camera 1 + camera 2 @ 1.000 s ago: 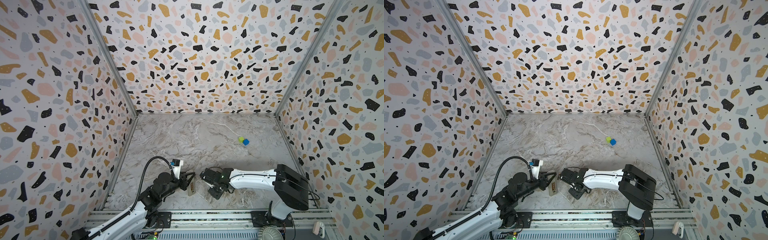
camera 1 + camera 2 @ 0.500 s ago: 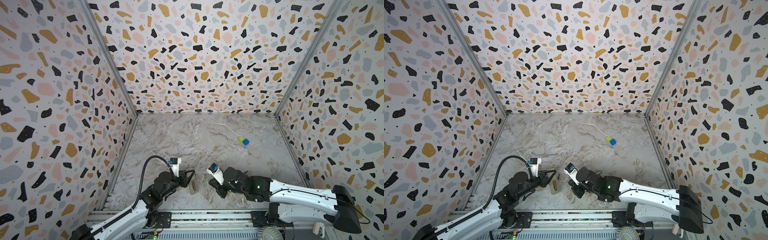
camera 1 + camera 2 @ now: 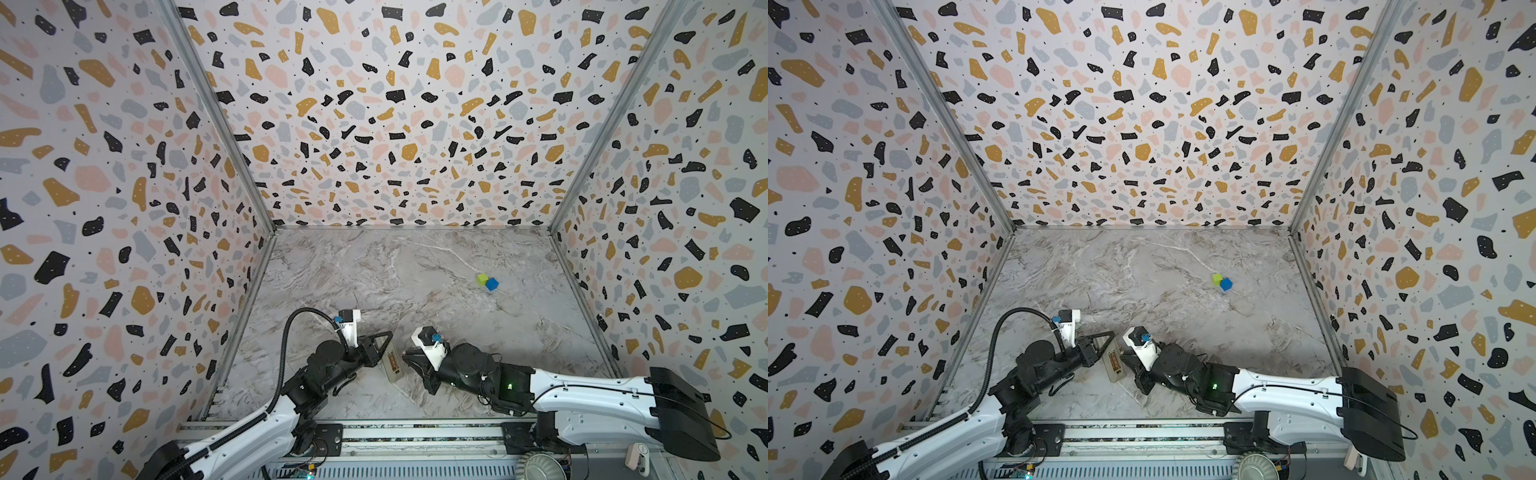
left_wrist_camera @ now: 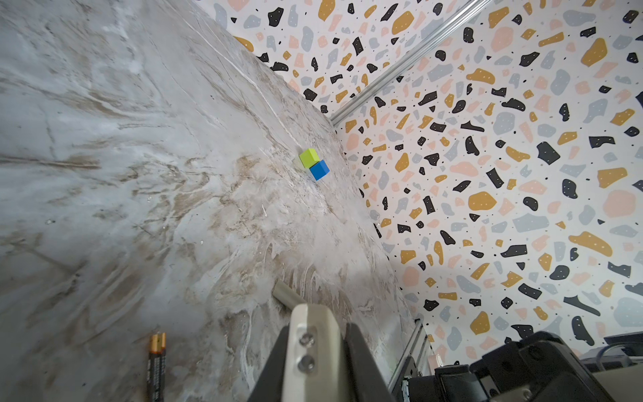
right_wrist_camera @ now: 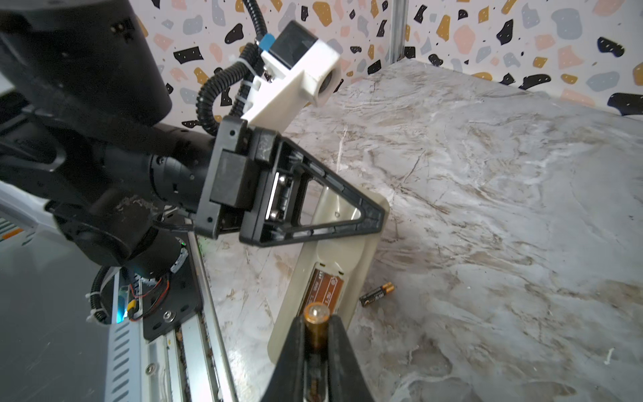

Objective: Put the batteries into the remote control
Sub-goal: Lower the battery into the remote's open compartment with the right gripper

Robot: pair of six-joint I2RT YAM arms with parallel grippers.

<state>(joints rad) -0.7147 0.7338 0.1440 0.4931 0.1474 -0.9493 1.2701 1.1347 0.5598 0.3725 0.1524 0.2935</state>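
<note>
The remote control (image 3: 393, 366) (image 3: 1114, 365) is held pale back up above the table near its front edge, its battery bay (image 5: 325, 289) open and copper-brown inside. My left gripper (image 3: 383, 351) (image 3: 1104, 349) (image 5: 375, 217) (image 4: 315, 330) is shut on the remote's far end (image 4: 325, 322). From the other side my right gripper (image 3: 409, 359) (image 3: 1129, 359) (image 5: 316, 334) is shut on one battery (image 5: 316, 322). Its copper tip points at the near end of the remote (image 5: 348, 257). A second battery (image 5: 376, 294) (image 4: 157, 362) lies loose on the table beside the remote.
A green cube (image 3: 482, 279) (image 4: 309, 158) and a blue cube (image 3: 492, 284) (image 4: 319, 169) touch each other at the back right. Patterned walls close three sides of the marble table (image 3: 374, 282). A metal rail (image 3: 415, 432) runs along the front.
My right arm has dropped from a raised elbow to a low stretched pose. Its gripper stays beside the remote with the battery. The left arm has hardly moved.
</note>
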